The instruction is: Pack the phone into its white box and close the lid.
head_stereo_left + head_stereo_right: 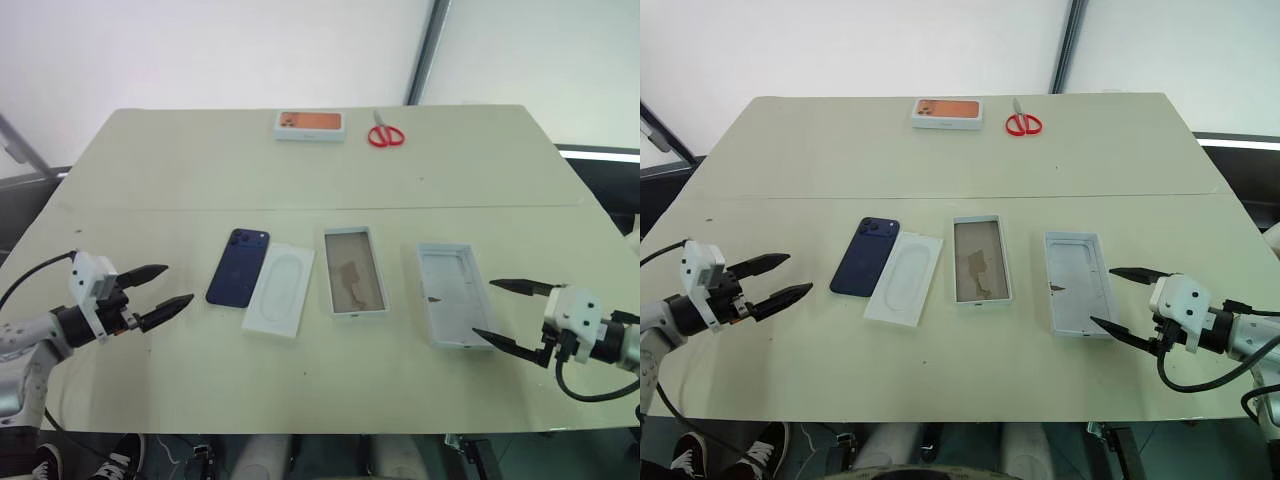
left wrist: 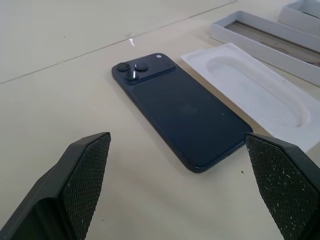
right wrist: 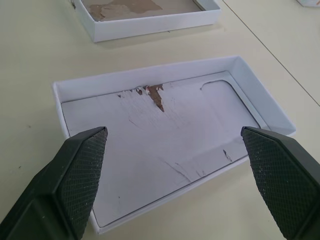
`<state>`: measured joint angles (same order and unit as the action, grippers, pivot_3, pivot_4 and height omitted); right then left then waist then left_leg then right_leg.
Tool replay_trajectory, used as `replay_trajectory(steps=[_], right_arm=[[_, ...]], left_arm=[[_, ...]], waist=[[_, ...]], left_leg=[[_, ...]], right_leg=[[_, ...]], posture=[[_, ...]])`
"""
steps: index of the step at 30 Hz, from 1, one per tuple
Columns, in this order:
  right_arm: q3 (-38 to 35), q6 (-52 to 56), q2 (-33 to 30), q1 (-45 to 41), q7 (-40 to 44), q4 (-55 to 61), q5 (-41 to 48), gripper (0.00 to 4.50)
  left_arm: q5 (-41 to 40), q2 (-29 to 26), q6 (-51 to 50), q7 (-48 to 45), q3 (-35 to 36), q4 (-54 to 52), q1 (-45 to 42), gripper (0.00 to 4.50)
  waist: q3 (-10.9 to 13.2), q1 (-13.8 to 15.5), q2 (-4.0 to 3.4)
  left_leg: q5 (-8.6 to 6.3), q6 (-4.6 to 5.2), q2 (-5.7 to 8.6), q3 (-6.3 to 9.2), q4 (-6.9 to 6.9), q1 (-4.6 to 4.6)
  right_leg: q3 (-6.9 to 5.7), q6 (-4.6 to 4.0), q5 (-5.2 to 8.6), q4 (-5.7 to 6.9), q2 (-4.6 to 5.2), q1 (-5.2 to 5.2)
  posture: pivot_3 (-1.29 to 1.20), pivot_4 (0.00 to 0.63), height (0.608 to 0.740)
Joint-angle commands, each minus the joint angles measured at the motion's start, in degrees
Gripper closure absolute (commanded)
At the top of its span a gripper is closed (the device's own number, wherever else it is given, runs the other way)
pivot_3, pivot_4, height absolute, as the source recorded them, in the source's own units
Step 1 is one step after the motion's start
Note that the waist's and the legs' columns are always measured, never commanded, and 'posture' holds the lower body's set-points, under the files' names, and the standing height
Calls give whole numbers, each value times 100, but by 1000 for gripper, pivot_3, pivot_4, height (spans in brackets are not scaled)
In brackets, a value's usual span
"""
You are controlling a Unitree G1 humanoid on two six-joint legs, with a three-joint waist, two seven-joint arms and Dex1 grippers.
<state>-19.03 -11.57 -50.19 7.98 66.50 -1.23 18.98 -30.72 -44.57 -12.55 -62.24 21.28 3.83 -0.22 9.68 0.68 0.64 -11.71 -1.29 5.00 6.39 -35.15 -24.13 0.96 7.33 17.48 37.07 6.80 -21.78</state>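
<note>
Phone lies back-up on worktop, left of centre, touching flat white insert. To right: white box, then lid lying inside-up. Far edge: box with orange picture, red scissors. Left tool wide, empty, near left of phone; right tool wide, empty, just right of lid.

Left wrist view: phone between spread fingers, camera bump at far end.

Right wrist view: lid interior scuffed, white box beyond.
</note>
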Motion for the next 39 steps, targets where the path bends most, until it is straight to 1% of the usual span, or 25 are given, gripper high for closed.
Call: replay_trajectory(steps=[1,10,16,18,22,26,30,34,37,39], right_arm=[[-3,-44,-38,-118,-49,76,-2,22],[42,-28,-42,-188,-54,89,-6,22],[63,41,-23,-147,-109,214,1,22],[77,67,-39,-166,-131,257,-17,22],[151,419,-54,-272,-149,585,126,22],[333,789,-12,-522,-301,1024,191,22],[563,978,77,-745,-445,1183,114,22],[629,988,98,-756,-485,1168,64,22],[619,1010,95,-728,-499,1217,105,22],[612,993,91,-700,-501,1220,99,22]], left_arm=[[-86,-6,-41,82,94,-244,-102,0],[44,54,66,86,15,-224,-41,0],[43,86,-41,117,-50,-308,-56,0],[-18,79,-244,150,-93,-389,-46,0],[-233,30,-984,282,-212,-846,41,0],[-317,55,-1841,761,-418,-1269,-101,0],[-863,313,-2859,1268,-516,-1692,-383,0],[-1160,555,-3707,1789,-747,-2090,-573,0],[-1609,712,-4556,2227,-756,-2273,-780,0],[-2030,819,-5160,2457,-641,-2214,-938,0]], waist=[[0,-2,0],[0,-6,0],[0,-5,0],[0,-5,0],[0,-7,0],[0,-9,-2],[1,2,-1],[1,2,0],[2,-6,1],[1,-4,0]], left_leg=[[0,0,0,0,0,0],[0,0,0,-1,1,0],[0,0,0,-1,1,0],[0,0,0,-1,1,0],[0,0,0,0,1,0],[0,0,-1,1,1,0],[0,0,0,1,-1,0],[1,1,6,4,-1,-1],[1,1,5,3,-3,0],[1,0,3,4,-4,0]], right_leg=[[0,0,0,0,0,0],[-1,8,-4,0,-1,0],[-1,8,-4,0,-1,0],[-1,8,-4,0,-1,0],[0,10,-5,1,-1,0],[1,10,-5,3,-1,-1],[-3,16,-9,4,-2,-2],[-5,20,-11,3,-2,2],[-6,21,-11,7,-3,1],[-7,21,-11,10,-5,1]], posture=[[0,150,740],[0,150,740],[0,150,740],[0,150,740],[0,150,740],[0,150,740],[0,150,740],[0,150,740],[0,150,740],[0,150,740]])
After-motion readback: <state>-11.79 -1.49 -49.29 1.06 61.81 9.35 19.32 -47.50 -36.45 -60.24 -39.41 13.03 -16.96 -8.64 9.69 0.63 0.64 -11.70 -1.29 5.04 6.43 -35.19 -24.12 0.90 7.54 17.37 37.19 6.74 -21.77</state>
